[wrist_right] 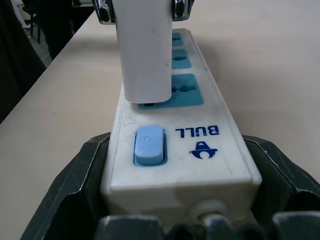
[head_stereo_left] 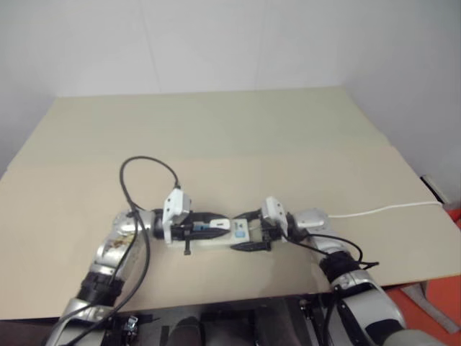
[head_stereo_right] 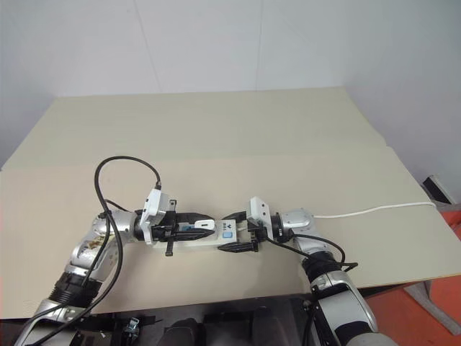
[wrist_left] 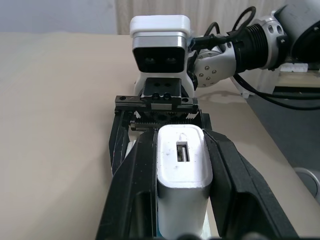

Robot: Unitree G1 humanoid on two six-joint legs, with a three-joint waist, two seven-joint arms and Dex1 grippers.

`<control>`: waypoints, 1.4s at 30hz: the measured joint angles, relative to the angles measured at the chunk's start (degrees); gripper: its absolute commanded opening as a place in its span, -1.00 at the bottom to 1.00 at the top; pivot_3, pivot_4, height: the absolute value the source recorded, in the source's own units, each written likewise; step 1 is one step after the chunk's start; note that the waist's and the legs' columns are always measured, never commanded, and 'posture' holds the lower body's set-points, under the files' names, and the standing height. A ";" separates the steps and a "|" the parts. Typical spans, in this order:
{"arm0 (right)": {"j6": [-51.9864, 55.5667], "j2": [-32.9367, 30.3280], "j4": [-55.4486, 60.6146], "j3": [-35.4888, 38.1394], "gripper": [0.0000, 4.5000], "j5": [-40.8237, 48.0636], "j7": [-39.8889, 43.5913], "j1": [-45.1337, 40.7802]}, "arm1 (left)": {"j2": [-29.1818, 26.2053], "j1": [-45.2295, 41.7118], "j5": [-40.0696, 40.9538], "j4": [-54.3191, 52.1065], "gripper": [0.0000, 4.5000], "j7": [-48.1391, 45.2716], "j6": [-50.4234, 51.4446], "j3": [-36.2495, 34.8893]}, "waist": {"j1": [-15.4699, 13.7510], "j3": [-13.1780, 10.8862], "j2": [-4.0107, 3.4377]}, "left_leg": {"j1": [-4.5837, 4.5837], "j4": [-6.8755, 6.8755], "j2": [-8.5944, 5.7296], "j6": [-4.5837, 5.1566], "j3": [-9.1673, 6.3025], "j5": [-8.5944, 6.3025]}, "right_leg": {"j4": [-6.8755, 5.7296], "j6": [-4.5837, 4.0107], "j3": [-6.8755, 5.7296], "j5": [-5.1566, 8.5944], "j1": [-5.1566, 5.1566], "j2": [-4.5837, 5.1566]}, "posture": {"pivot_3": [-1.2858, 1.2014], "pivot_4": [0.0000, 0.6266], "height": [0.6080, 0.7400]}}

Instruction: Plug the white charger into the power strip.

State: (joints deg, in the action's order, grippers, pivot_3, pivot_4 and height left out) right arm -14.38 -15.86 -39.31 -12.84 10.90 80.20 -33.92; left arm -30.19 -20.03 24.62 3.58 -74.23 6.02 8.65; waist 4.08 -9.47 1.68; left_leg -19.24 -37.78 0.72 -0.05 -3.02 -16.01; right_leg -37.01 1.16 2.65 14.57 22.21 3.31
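A: Where does the white charger (wrist_left: 181, 165) sit against the grippers?
B: Right between the two black fingers (wrist_left: 142, 185) of the left gripper (head_stereo_left: 216, 225), which are clamped on its sides. In the head views that is low in the frame, a little left of centre.

A: And the power strip (wrist_right: 170, 145)?
B: It lies flat on the beige table (head_stereo_left: 230, 137), just below the charger. Its switch end sits between the fingers of the right gripper (head_stereo_right: 238, 231), which close against its two long sides, so that gripper is clamped on the strip.

A: Is the charger in a socket?
B: In the right wrist view its lower end meets the socket nearest the switch; I cannot tell how deep it sits.

A: Count things for me.
B: One charger, one strip with three blue sockets in a row, one blue switch (wrist_right: 149, 145), and one thin white cord (head_stereo_left: 382, 210) running toward the right edge of the frame. Two grippers, facing each other.
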 measured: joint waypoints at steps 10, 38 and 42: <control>0.00 -0.02 0.11 0.00 0.53 0.00 -0.03 0.08 | -0.02 -1.04 -0.11 2.70 -0.54 -1.43 -2.01 0.96 | -0.01 0.01 -0.02 | 0.00 0.01 0.00 0.01 0.00 -0.01 | 0.01 0.00 0.00 0.00 0.00 -0.01 | 0.03 -0.52 1.00; 0.00 -0.55 0.07 0.30 0.53 0.07 -0.23 0.34 | -1.66 -1.33 -2.22 5.50 0.99 -2.77 0.57 1.24 | -0.76 0.07 -0.15 | -0.03 -0.01 -0.02 0.01 0.00 0.00 | 0.03 0.00 -0.04 0.00 -0.01 0.01 | 0.03 -0.52 1.00; -0.09 -0.53 -0.02 0.23 0.53 0.05 -0.28 0.26 | -2.82 -1.77 -1.74 5.00 0.99 -2.71 2.07 -0.34 | -0.73 0.06 -0.15 | -0.04 -0.01 -0.01 0.01 -0.01 0.00 | 0.03 -0.01 -0.04 -0.01 0.01 0.01 | 0.03 -0.52 1.00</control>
State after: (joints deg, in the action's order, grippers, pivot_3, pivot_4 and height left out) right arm -14.47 -16.39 -39.33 -12.61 10.95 79.93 -33.66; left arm -33.01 -21.80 22.88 8.57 -76.93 8.09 8.32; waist 3.36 -9.41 1.53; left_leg -19.28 -37.79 0.71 -0.05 -3.03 -16.01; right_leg -36.98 1.15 2.60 14.56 22.22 3.32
